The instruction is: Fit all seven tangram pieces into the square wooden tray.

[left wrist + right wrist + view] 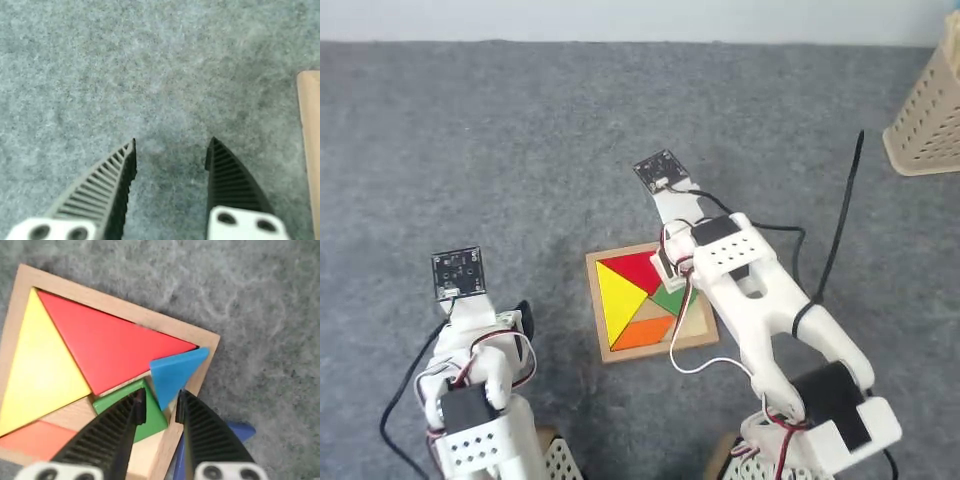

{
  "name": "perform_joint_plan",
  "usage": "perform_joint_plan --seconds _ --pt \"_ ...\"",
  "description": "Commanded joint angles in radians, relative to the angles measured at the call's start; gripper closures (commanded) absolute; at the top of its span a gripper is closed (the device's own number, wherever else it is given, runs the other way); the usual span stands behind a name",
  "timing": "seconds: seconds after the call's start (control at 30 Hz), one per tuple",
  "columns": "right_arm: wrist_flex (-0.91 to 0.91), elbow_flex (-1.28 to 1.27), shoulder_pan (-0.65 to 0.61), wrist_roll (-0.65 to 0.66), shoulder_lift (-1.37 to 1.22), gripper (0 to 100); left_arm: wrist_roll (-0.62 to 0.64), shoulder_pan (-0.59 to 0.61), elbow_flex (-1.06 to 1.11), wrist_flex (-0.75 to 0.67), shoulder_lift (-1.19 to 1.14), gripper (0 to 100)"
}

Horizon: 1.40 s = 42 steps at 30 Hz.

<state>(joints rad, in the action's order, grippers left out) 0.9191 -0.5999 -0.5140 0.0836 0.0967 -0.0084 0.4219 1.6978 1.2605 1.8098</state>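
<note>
From above, we see the tray (pixel 593 295) mid-frame on the bench (pixel 520 150). Left wrist: our left end effector (pixel 170 150) gapes wide, empty. Right wrist: the right end effector (pixel 160 407) is partly open around a blue triangle (pixel 172 372) at frame centre, over the tray's corner.

The table (pixel 520 130) surface was mottled grey. The tray (pixel 120 309) was pale natural wood. Its pieces were colour-coded: a red triangle (pixel 110 347), a yellow triangle (pixel 40 375), a green piece (pixel 152 422) and an orange piece (pixel 35 440). The blue triangle (pixel 172 372) was light blue, and the dark blue piece (pixel 242 431) was a deeper navy. The left gripper (pixel 172 145) and the right gripper (pixel 160 402) were black with ribbed faces, on white mounts. The basket (pixel 930 110) was beige with a slotted pattern.
</note>
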Motion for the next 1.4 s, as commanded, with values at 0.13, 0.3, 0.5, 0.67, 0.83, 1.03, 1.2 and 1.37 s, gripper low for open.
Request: perform_joint_plan --seconds 0.13,0.3,0.5,0.67,0.83,1.03,1.2,1.37 --pt "-0.236 -0.095 0.002 -0.005 0.076 89.3 -0.005 -0.003 -0.013 0.005 0.014 78" --pt "-0.246 -0.104 0.002 -0.005 0.079 89.3 -0.005 -0.003 -0.013 0.005 0.014 78" --pt "-0.249 -0.104 0.002 -0.005 0.079 89.3 -0.005 -0.003 -0.013 0.005 0.014 78" --pt "-0.254 -0.104 0.004 -0.005 0.070 89.3 -0.005 -0.003 -0.013 0.005 0.014 78" --pt "-0.254 -0.104 0.004 -0.005 0.068 89.3 -0.005 -0.003 -0.013 0.005 0.014 78" --pt "-0.249 -0.106 0.004 -0.005 0.068 89.4 -0.005 -0.003 -0.013 0.005 0.014 78" --pt "-0.248 -0.107 0.004 -0.005 0.067 89.4 -0.005 -0.003 -0.013 0.005 0.014 78" --pt "-0.298 -0.149 0.002 -0.005 0.067 89.4 -0.005 -0.003 -0.013 0.005 0.014 78"
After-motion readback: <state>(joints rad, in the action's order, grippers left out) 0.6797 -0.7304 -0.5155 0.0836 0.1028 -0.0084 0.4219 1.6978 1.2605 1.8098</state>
